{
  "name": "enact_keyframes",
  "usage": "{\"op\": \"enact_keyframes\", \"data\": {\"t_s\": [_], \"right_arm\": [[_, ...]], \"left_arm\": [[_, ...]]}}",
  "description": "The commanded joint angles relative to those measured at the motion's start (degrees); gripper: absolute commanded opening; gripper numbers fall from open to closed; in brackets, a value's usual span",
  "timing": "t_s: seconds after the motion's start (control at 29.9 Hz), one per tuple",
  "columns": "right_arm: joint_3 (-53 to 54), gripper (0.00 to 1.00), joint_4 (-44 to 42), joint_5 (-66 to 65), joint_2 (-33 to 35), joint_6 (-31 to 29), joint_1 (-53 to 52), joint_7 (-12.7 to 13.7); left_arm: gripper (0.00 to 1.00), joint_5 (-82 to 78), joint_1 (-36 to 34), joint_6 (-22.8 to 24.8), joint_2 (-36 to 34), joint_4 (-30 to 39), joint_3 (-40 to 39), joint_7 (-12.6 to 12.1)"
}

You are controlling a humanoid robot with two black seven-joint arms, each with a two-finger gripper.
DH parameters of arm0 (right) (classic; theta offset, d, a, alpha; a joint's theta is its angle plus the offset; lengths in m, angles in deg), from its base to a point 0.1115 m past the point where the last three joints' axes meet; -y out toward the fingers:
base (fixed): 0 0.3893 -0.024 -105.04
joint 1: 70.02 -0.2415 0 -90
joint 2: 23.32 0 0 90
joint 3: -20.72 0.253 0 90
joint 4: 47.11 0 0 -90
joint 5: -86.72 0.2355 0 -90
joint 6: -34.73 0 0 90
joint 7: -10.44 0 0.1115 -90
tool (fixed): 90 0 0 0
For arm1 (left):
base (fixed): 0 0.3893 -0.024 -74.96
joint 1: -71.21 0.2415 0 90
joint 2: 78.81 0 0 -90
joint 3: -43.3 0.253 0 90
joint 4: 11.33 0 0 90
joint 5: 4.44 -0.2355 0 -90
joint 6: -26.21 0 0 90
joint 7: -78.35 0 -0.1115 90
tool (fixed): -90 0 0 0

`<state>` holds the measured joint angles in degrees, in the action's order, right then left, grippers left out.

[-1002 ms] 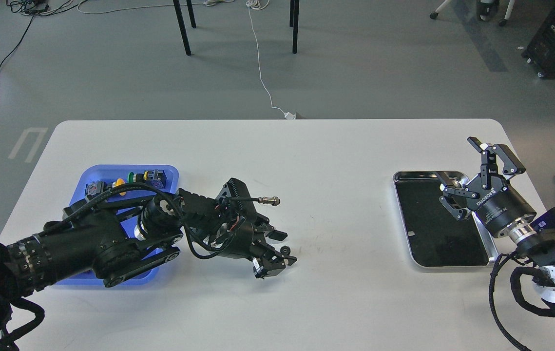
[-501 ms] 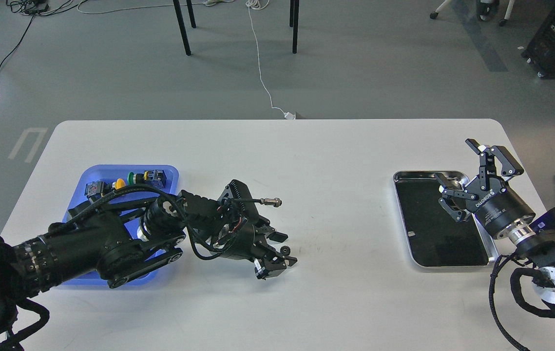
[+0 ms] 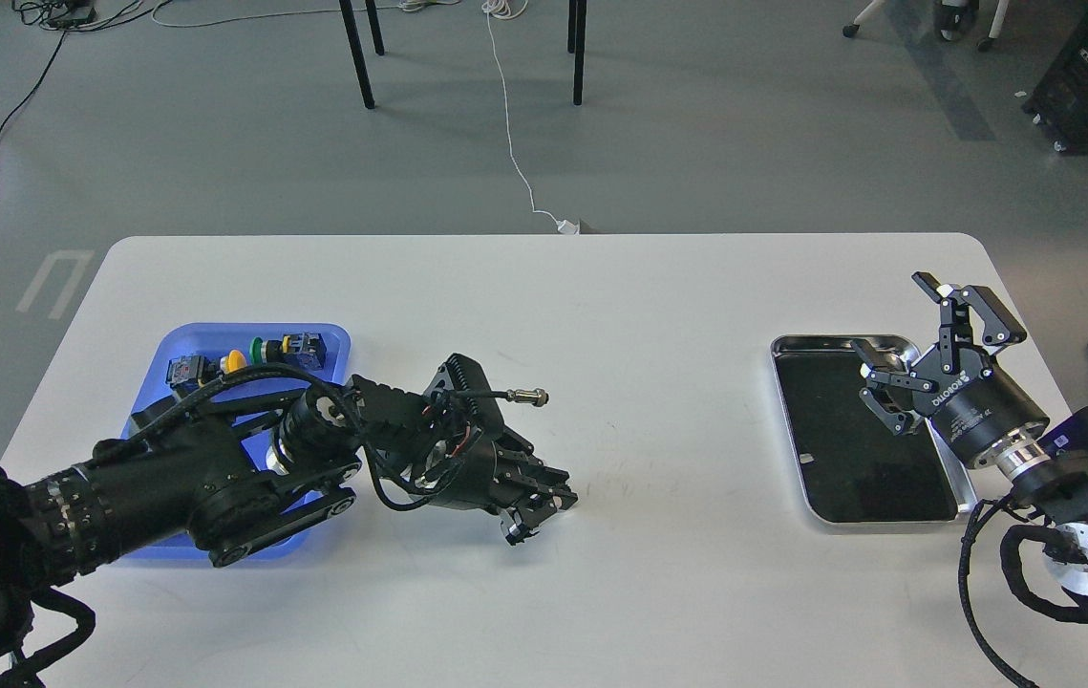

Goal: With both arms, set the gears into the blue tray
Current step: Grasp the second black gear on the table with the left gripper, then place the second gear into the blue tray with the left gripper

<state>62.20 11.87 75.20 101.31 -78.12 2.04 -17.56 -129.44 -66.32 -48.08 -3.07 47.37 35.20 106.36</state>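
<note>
My left gripper (image 3: 555,495) lies low on the white table near its middle, fingers closed together on a tiny black gear (image 3: 558,491) that hardly shows between them. The blue tray (image 3: 158,355) sits at the left, partly under my left arm, with coloured push-button switches (image 3: 257,354) along its far edge. My right gripper (image 3: 895,317) hangs open over the far right corner of the silver tray, with nothing between its fingers.
The silver metal tray (image 3: 777,355) with a black inside lies at the right. A cable with a metal plug (image 3: 529,396) juts from my left wrist. Chair legs and cords are on the floor beyond the table.
My left gripper's fingers, open around the gear before, have closed on it. The right gripper has barely moved.
</note>
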Motion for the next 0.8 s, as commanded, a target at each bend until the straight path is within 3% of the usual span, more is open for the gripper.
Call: {"op": "enact_keyframes", "data": {"t_s": [0.0,0.27,0.6,0.77], "right_arm": [[0.0,0.97,0.0,0.0,0.18,0.0,0.01,0.0],[0.09,0.97,0.08,0.0,0.44,0.0,0.01,0.0],[0.0,0.97,0.0,0.0,0.27,0.35,0.01,0.0],[-0.17,0.97,0.17,0.0,0.0,0.53,0.01,0.0]], "left_arm": [[0.19,0.0,-0.02,0.03,0.02,0.0,0.01,0.0],[0.19,0.0,-1.51,-0.06,-2.34,1.32,-3.05,0.0],[0.21,0.0,-1.17,0.2,-27.11,15.11,-11.41,0.0],[0.21,0.0,3.04,-1.99,-33.98,14.69,-11.24,0.0]]}}
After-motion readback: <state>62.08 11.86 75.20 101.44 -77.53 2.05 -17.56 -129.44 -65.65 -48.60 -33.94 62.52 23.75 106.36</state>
